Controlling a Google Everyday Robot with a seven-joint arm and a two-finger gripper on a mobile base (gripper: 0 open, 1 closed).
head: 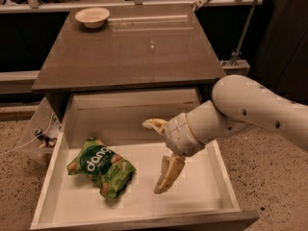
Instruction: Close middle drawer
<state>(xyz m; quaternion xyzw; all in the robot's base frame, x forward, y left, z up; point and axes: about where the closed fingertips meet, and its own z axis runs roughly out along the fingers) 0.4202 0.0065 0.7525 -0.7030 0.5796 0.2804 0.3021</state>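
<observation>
The middle drawer point(207, 196) stands pulled far out below the glossy grey-brown cabinet top point(130, 47). It has off-white inner walls and floor. A green chip bag point(101, 166) lies on its floor at the left. My gripper point(156, 153) hangs over the middle of the drawer, right of the bag and apart from it. It is open and empty: one finger point(154, 124) points left, the other finger point(168, 176) points down toward the floor. The white arm comes in from the right.
A white bowl point(92, 16) sits at the back left of the cabinet top. Cables and small items point(44, 137) lie on the speckled floor left of the cabinet. A metal stand point(240, 32) rises behind the cabinet at the right.
</observation>
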